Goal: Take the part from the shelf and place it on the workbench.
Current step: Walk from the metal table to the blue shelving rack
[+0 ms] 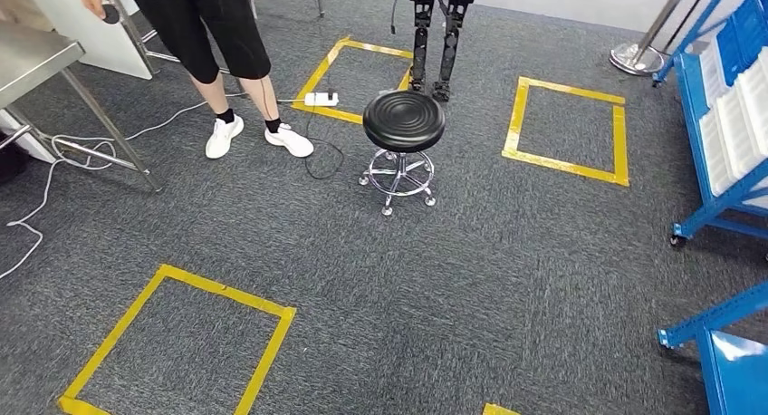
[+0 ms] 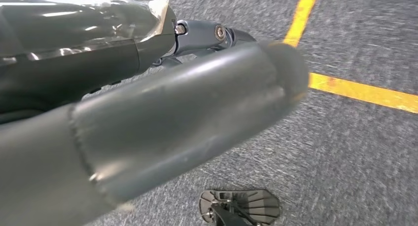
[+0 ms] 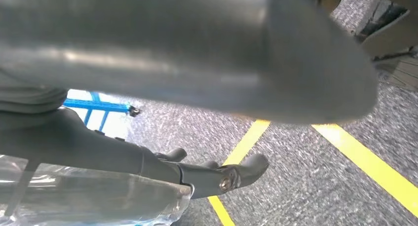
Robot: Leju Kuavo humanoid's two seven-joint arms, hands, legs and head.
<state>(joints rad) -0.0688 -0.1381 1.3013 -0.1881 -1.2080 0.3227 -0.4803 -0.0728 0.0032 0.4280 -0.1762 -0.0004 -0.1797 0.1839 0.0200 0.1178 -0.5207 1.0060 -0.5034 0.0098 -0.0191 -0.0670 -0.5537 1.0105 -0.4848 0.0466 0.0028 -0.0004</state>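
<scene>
High head view; both wrist views close over carpet (image 1: 380, 279).

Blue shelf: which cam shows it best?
Head view: the blue shelf stands at the right edge, frame and pale bins visible. Right wrist view catches a blurred piece of blue frame behind the hand. Left wrist view faces carpet and yellow tape.

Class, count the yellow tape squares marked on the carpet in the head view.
3 whole: near left, far centre behind the stool, far right. A yellow scrap at the bottom edge may belong to a fourth.
</scene>
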